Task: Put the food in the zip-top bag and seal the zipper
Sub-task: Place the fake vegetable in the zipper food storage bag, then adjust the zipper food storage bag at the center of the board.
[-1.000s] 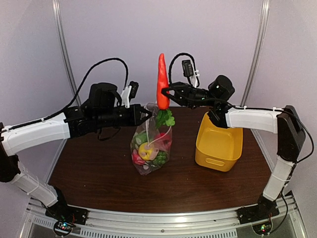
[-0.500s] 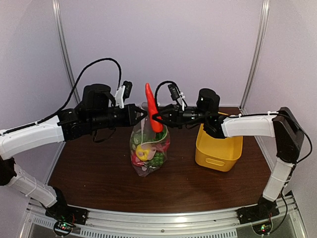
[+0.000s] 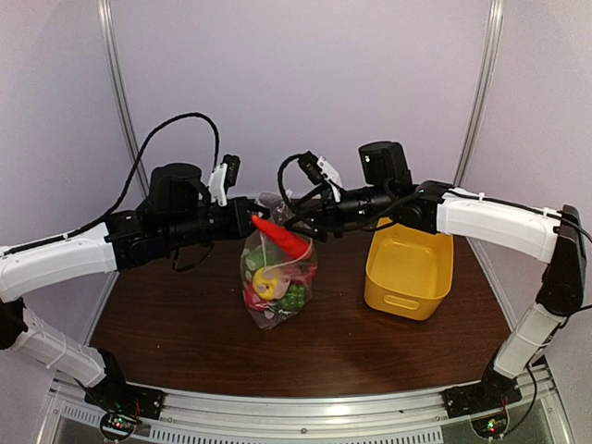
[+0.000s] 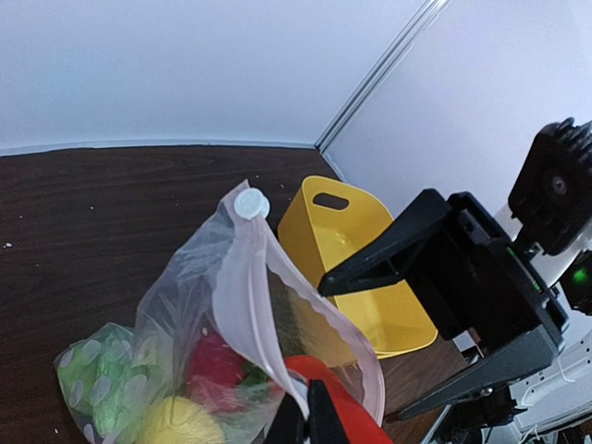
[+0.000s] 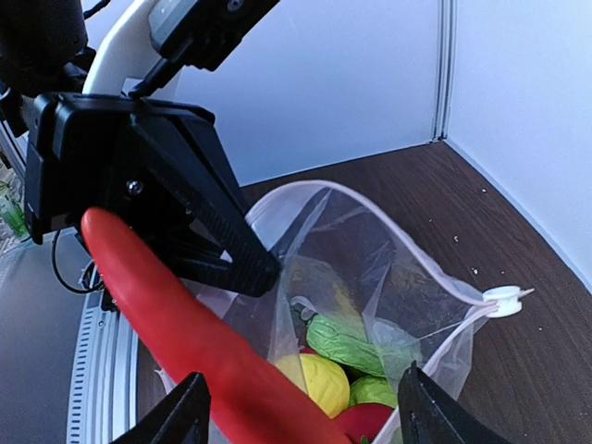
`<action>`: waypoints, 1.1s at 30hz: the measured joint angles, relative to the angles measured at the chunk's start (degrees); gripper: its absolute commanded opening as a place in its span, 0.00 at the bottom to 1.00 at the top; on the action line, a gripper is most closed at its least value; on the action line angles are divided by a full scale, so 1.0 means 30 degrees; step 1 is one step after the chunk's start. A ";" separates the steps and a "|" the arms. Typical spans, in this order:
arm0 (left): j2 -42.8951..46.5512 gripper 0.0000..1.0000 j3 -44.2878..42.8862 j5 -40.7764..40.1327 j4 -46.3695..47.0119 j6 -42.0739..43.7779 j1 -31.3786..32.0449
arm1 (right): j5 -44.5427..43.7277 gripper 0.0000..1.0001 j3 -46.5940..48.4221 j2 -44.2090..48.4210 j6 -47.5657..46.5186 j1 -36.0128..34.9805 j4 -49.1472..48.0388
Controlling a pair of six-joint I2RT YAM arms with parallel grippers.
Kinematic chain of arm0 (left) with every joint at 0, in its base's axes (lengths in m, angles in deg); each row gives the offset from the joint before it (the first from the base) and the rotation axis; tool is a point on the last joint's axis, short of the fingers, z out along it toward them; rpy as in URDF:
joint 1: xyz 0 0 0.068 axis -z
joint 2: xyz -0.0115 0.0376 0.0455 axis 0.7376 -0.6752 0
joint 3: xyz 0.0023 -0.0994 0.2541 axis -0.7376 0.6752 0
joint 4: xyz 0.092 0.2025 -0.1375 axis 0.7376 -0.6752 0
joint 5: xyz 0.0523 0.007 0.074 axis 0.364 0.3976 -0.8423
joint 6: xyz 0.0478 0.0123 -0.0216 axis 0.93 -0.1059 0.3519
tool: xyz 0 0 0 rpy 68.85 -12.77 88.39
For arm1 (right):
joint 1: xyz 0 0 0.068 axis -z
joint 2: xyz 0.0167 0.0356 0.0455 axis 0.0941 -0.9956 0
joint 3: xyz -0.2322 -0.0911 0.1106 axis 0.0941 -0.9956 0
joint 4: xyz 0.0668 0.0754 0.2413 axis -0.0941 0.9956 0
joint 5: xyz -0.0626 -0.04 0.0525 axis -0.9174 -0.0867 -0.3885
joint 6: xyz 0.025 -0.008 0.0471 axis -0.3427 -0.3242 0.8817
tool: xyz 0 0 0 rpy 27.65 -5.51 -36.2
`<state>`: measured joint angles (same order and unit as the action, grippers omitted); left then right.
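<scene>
Left gripper (image 3: pixel 251 220) holds zip-top bag (image 3: pixel 275 298), carrot (image 3: pixel 285 240) slanting in

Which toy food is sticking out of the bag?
The orange-red carrot: its pointed end pokes out past the bag rim, while the lemon and others sit inside.

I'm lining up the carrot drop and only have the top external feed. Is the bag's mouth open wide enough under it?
Observer: Yes. In the right wrist view the mouth of the zip-top bag gapes in a wide loop, and the carrot slants over one side of it.
Operator: Is the right gripper clamping the carrot?
Observer: The right gripper has its fingers set wider than the carrot, with a clear gap on one side.
Operator: What holds the rim up?
Observer: The left gripper does. Its wrist view shows it shut on the bag's rim.
</scene>
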<state>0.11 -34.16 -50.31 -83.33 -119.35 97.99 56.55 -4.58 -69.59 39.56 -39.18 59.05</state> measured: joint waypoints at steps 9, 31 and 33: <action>0.0117 0.00 0.0109 0.0000 0.0146 0.0007 0.0000 | -0.2900 0.73 0.1712 0.0175 -0.0474 -0.0044 0.3512; -0.1144 0.00 -0.2849 0.0095 -0.2084 0.1180 0.0000 | -0.3424 0.52 0.7191 -0.2055 0.1129 0.0102 1.1766; -0.1158 0.00 -0.2863 0.0146 -0.2288 0.1253 0.0000 | -0.3483 0.50 0.7191 -0.2113 0.1355 0.0102 1.1985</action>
<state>-3.37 -42.75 -49.87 -90.19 -115.59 97.99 46.10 16.99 -75.92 43.63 -38.87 95.01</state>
